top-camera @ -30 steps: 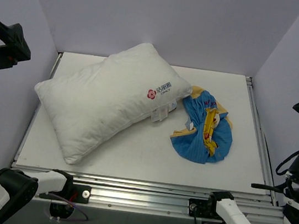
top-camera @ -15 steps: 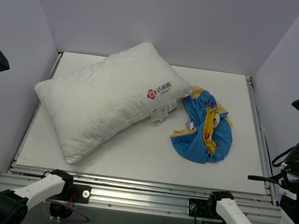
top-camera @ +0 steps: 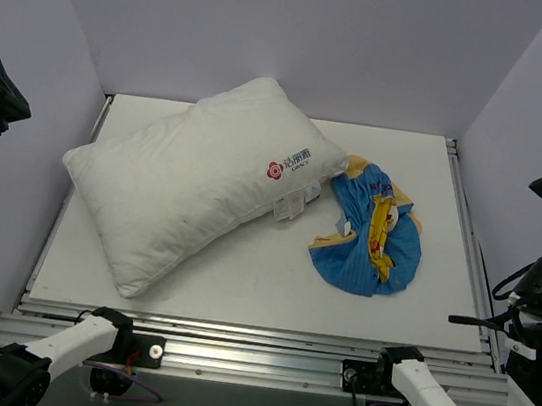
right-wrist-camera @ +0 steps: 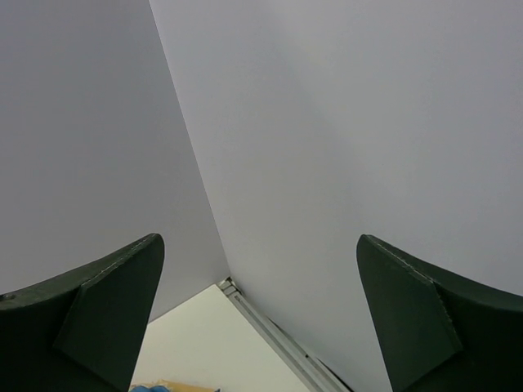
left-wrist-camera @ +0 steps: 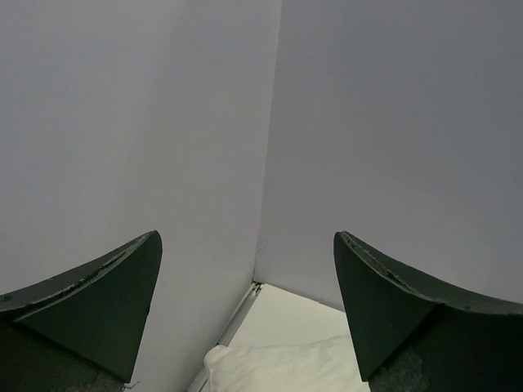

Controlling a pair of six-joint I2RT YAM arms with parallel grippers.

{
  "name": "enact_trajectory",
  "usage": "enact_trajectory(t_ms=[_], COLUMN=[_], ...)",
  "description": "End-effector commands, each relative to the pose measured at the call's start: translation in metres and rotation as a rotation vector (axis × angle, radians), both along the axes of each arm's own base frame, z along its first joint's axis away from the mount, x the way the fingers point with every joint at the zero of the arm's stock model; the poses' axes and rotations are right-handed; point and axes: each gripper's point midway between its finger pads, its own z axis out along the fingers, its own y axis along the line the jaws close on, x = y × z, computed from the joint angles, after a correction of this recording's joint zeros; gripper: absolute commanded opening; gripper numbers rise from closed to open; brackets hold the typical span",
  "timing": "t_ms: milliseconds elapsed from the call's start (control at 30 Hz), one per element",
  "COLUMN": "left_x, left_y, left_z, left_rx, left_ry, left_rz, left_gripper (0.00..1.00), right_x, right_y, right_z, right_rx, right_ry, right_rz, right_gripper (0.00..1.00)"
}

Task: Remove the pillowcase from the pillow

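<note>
Left claw: spread wide, holding nothing. The pillow lies bare on the bench, below and ahead of it.

Right claw: spread wide, holding nothing. The pillowcase lies crumpled below and ahead of it, just beside the pillow. The case appears empty, though folds hide its interior.

pillow: is lying slantwise across the left and middle of the table
pillowcase: is lying on the table, just right of the pillow's right corner
left gripper: is hanging outside the table's left edge
right gripper: is hanging outside its right edge
</note>
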Motion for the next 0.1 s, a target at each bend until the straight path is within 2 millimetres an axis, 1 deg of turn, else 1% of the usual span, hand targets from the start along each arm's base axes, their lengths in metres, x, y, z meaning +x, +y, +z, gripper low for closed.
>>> enact_trajectory(t_ms=[0,67], left_x=[0.0012,0.0046], left_y=[0.0005,-0.0015], left_z=[0.0093,0.0086], left_rx=[-0.013,-0.013], left_ry=[-0.044,-0.042], left_rz=[0.007,0.001], left_gripper=[0.94,0.94], right_x=[-0.0003,0.0026], right_y=[-0.0001,0.0012], right_z=[0.0092,0.0080], right_rx=[0.006,0.003], right_ry=[-0.045,-0.039], right_rz=[-0.002,0.004], right_gripper=[0.99,1.00])
